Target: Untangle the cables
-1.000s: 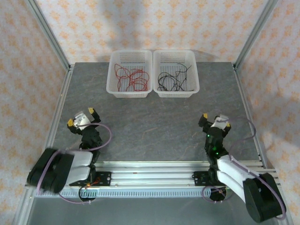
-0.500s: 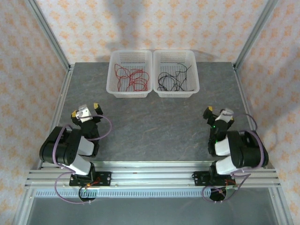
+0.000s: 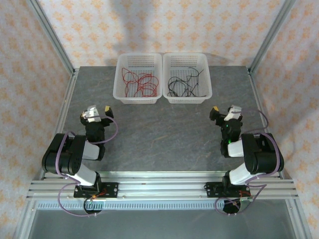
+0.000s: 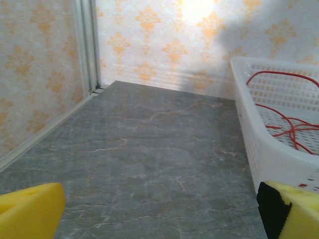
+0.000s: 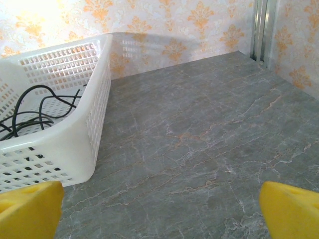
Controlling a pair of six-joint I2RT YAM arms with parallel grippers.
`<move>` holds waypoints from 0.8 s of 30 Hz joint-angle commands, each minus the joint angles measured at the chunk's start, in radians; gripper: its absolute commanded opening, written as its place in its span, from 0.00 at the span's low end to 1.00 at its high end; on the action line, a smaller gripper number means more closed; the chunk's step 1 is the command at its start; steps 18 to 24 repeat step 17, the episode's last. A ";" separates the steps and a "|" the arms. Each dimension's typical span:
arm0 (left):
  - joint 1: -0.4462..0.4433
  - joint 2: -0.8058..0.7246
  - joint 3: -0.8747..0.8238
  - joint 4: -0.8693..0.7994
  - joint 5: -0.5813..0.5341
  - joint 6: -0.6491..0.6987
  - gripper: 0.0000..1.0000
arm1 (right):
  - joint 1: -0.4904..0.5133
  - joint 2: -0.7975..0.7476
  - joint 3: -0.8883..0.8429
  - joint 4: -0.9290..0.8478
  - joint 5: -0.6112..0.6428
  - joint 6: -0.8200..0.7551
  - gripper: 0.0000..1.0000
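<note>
Grey marbled tabletop (image 3: 159,134), wallpapered walls. At its far edge we see red cables (image 3: 141,83) in the left basket (image 3: 138,100), black cables (image 3: 185,85) in the right basket (image 3: 187,100): light, limp, snag-prone, we judge; pinch a free loop. Left end effector (image 3: 95,113) and right end effector (image 3: 227,113) gape open, empty.

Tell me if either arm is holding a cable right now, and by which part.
Nothing is held. The left gripper and right gripper stand open over the table; the red cables and black cables lie in the baskets.
</note>
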 commanded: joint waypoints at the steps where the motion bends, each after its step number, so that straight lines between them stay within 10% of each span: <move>1: 0.004 0.000 0.020 -0.025 0.069 0.020 0.99 | 0.003 -0.010 0.004 0.004 -0.006 -0.014 1.00; 24: 0.007 0.002 0.022 -0.023 0.073 0.017 1.00 | 0.004 -0.015 0.004 0.008 -0.003 -0.013 1.00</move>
